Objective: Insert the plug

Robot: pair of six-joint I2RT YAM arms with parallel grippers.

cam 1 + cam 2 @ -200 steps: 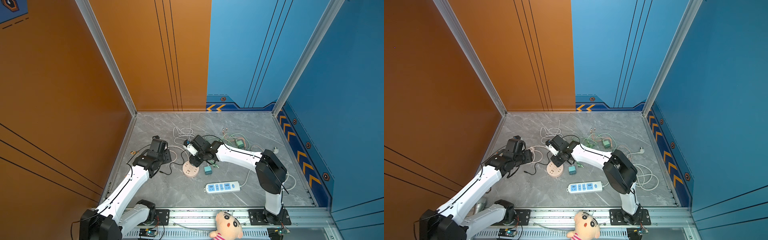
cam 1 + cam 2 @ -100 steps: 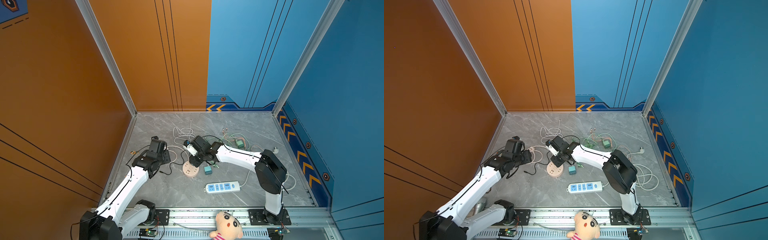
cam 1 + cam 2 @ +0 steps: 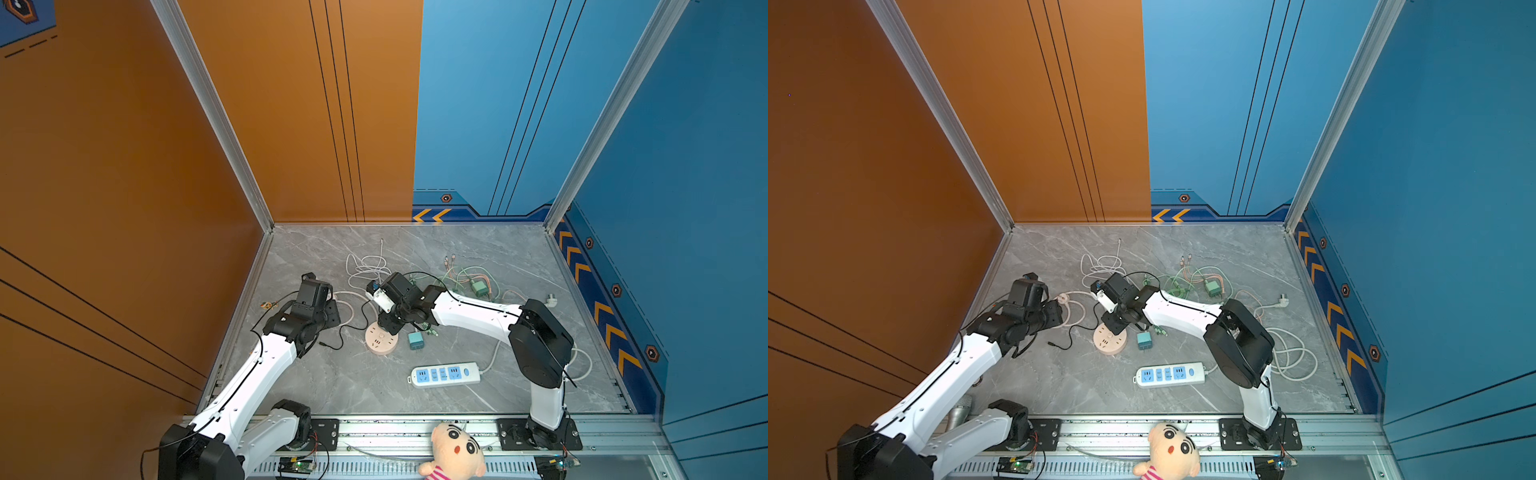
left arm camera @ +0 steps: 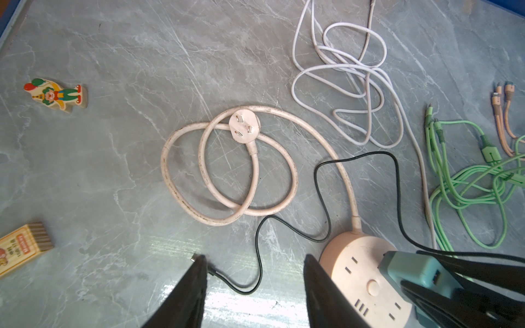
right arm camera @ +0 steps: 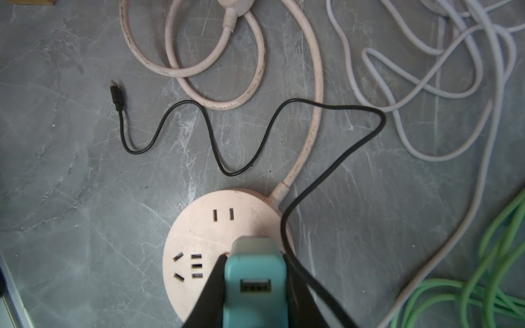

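1. My right jaws are clamped on the teal plug (image 5: pixel 254 272), one finger on each flank, with its USB port facing the wrist camera. A black cable (image 5: pixel 199 119) trails past one finger.
2. The plug stands on the face of the round pink socket (image 5: pixel 204 235). The socket lies on the worktop (image 5: pixel 85 198) left of its middle, about halfway between the front and back edges.
3. The prongs are hidden under the plug's body, so I cannot tell whether they are fully seated. I judge the insertion nearly done: what may be left is a firm push down, then letting go.
4. My left jaws stand partly open with nothing between them, hovering just beside the socket.
5. A white power strip lies toward the front edge, and a painted figure and a wooden block toward the left. The pink cord loops (image 4: pixel 227 170) and a white cable (image 4: pixel 341 71) crowd the back, and green cables (image 5: pixel 483 269) the right. A second teal adapter (image 3: pixel 414 340) sits just beside the socket, so I would withdraw straight up.
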